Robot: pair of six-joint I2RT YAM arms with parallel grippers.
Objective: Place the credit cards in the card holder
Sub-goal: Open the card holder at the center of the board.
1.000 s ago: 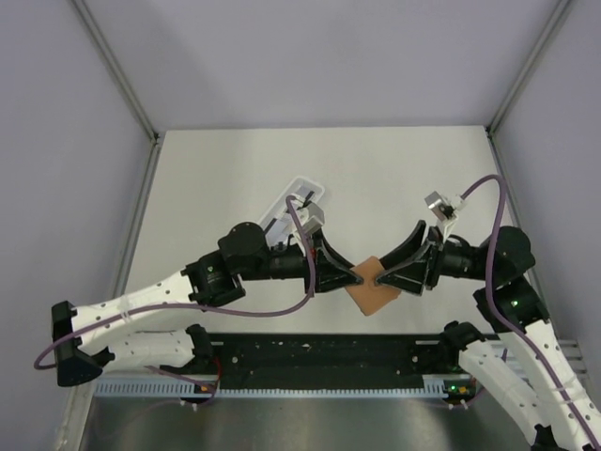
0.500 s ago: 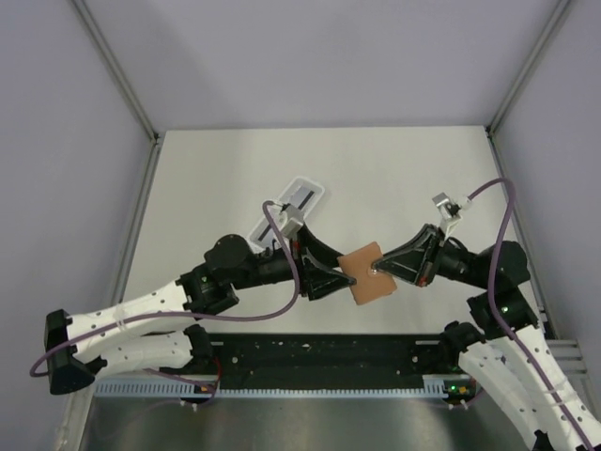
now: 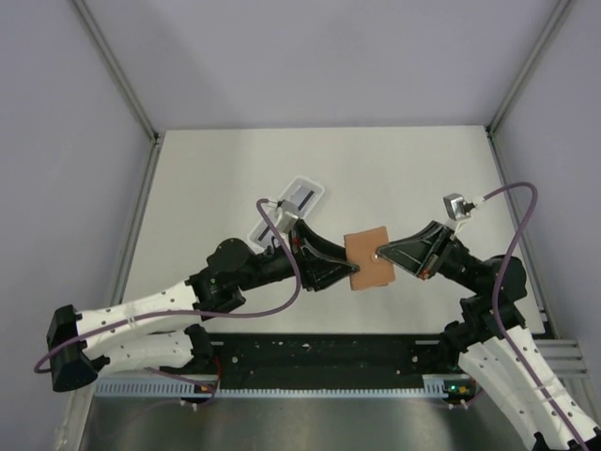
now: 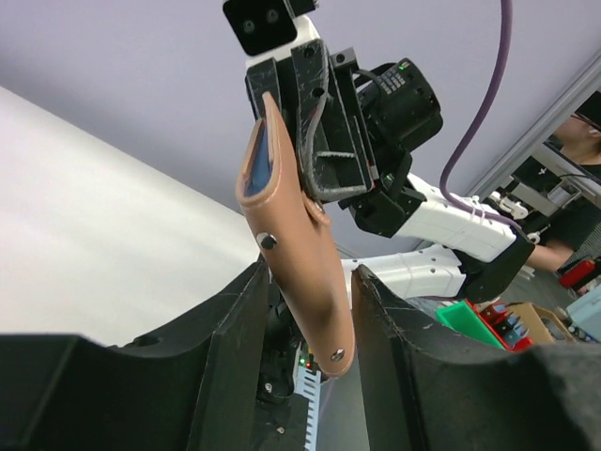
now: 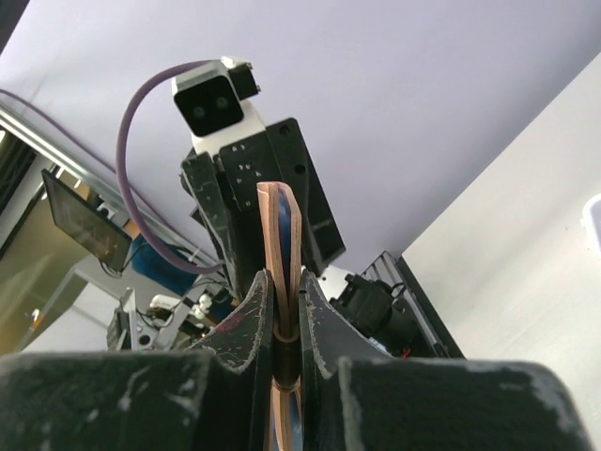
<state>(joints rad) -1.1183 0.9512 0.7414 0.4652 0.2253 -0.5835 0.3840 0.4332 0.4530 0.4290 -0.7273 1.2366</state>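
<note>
The orange-brown card holder (image 3: pixel 369 258) hangs folded above the table between the two arms. My right gripper (image 3: pixel 379 254) is shut on its right edge; in the right wrist view the pads (image 5: pixel 285 291) pinch the two leather flaps (image 5: pixel 282 221), with blue lining between them. My left gripper (image 3: pixel 351 273) stands open around the holder's left edge. In the left wrist view the holder (image 4: pixel 296 254) sits between the fingers (image 4: pixel 310 287) with a gap on the right side. The credit cards cannot be made out in any view.
A long white plastic tray (image 3: pixel 299 199) lies on the table behind the left arm, partly hidden by it. The black base rail (image 3: pixel 319 352) runs along the near edge. Grey walls close in the table on three sides.
The left gripper has let go of the card holder and opened. The right gripper has shut on it. The holder has risen and moved a little farther from the bases.
</note>
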